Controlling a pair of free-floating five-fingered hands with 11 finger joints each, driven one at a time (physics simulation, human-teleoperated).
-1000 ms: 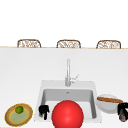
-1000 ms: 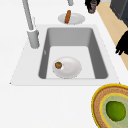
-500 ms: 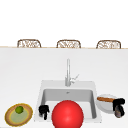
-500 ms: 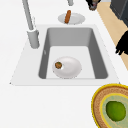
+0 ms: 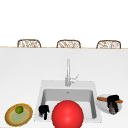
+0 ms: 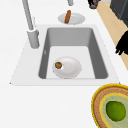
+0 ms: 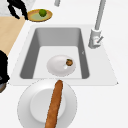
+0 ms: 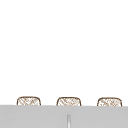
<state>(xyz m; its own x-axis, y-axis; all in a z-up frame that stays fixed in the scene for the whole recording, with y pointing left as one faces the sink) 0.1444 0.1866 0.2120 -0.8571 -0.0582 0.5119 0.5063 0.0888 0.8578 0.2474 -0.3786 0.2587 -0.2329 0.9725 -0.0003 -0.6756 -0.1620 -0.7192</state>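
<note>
Two black hands hover; the right hand [image 5: 113, 106], fingers curled down, holding nothing, hangs over the long brown sausage [image 5: 102, 99] on a round white plate [image 5: 101, 105] beside the sink [image 5: 93, 86]; likely soft, greasy, best pinched mid-length; the left hand [image 5: 44, 111], fingers loosely curled, idles at the sink's left edge.

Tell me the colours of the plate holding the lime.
The plate under the lime has a yellow rim, a brown band and a green centre, clearest in the left side view.

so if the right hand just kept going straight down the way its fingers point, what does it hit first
Probably the white plate with the long brown sausage on it. The right hand hangs fingers-down over that plate in the front view, though depth is unclear, so it might land just off its near rim.
</note>
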